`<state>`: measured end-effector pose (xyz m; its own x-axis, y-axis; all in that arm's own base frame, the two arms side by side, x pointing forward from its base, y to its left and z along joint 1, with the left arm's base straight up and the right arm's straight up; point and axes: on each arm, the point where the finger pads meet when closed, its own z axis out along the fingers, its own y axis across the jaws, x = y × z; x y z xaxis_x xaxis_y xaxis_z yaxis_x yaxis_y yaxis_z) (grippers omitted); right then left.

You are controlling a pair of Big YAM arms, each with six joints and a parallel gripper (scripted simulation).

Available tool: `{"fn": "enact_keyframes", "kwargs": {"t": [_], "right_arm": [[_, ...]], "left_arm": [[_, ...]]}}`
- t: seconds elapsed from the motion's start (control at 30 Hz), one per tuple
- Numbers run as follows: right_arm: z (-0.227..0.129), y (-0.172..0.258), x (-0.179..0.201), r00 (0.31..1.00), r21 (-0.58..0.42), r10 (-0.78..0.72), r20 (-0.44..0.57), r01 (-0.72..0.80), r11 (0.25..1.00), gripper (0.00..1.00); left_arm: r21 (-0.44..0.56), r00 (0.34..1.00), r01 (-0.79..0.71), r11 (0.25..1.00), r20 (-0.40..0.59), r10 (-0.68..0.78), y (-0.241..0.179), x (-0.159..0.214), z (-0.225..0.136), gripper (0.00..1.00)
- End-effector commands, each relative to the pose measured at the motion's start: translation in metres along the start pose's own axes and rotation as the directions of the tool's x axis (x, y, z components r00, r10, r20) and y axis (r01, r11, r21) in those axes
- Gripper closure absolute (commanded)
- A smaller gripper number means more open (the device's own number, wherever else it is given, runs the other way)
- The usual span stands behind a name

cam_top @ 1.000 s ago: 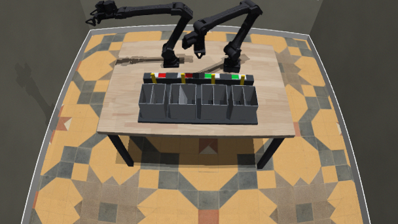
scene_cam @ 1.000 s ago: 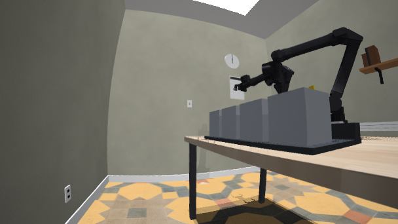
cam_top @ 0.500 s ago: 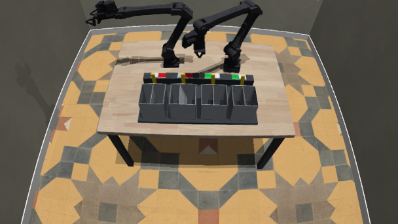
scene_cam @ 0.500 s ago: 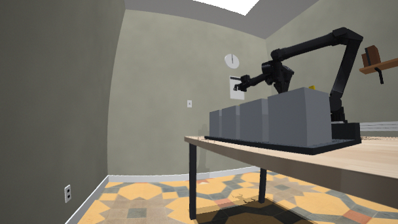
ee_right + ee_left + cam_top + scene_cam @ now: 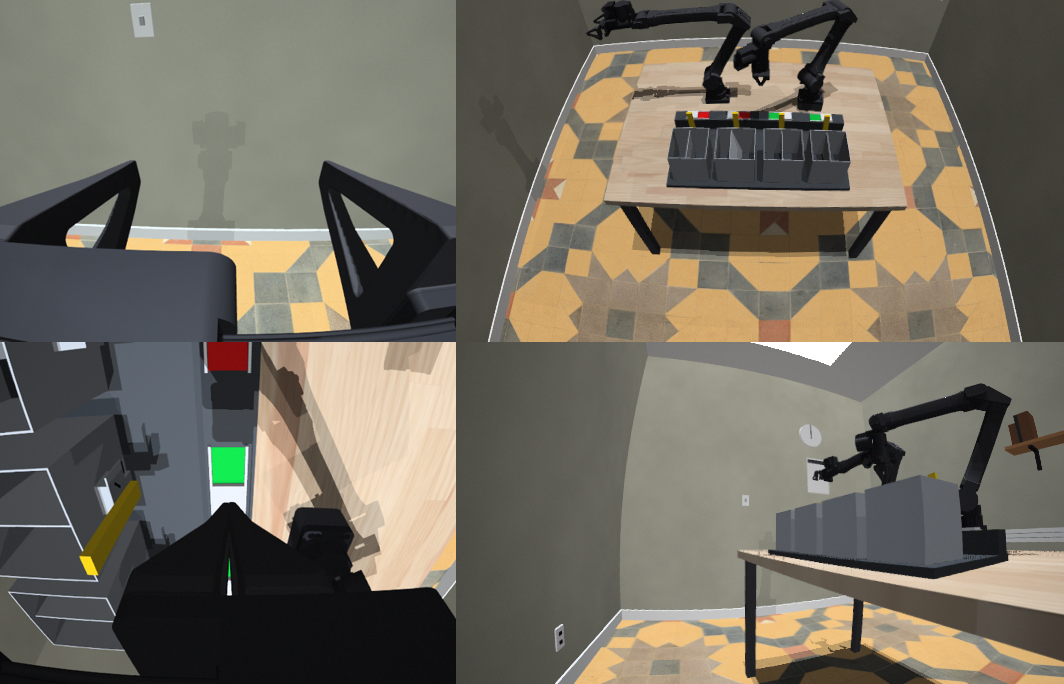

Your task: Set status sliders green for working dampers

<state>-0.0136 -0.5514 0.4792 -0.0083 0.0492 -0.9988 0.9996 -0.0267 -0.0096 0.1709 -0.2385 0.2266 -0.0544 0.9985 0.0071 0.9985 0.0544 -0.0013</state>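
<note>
"Two windows show green; where next?"

"Second slider's red window (image 5: 744, 115) (image 5: 227, 355), left of those greens, on the far side of its damper (image 5: 735, 170) (image 5: 806, 528) (image 5: 77, 374). Its yellow lever (image 5: 736, 120) probably needs testing first."

"How?"

"I'd swing it gently with closed tips and watch the blade; only a following blade earns a full cover push, kept straight along the track."

"And your hands?"

"My left gripper (image 5: 761, 81) (image 5: 886, 482) (image 5: 229, 512) is closed on nothing, above the slider row. My right gripper (image 5: 594, 32) (image 5: 816, 475) (image 5: 229, 171) is wide open, far out to my right."
</note>
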Motion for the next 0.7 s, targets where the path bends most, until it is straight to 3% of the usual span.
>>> {"fn": "enact_keyframes", "kwargs": {"t": [0.0, 0.67], "right_arm": [[-0.0077, -0.0056, -0.0210, 0.999, 0.007, 0.010, 0.049, -0.010, 1.000, 0.00], [-0.0077, -0.0056, -0.0210, 0.999, 0.007, 0.010, 0.049, -0.010, 1.000, 0.00]], "left_arm": [[-0.021, 0.999, -0.001, 1.000, 0.040, 0.002, 0.0056, -0.0045, -0.0148, 1.00], [-0.015, 1.000, -0.001, 1.000, 0.031, 0.001, 0.0041, -0.0022, -0.0073, 1.00]]}}
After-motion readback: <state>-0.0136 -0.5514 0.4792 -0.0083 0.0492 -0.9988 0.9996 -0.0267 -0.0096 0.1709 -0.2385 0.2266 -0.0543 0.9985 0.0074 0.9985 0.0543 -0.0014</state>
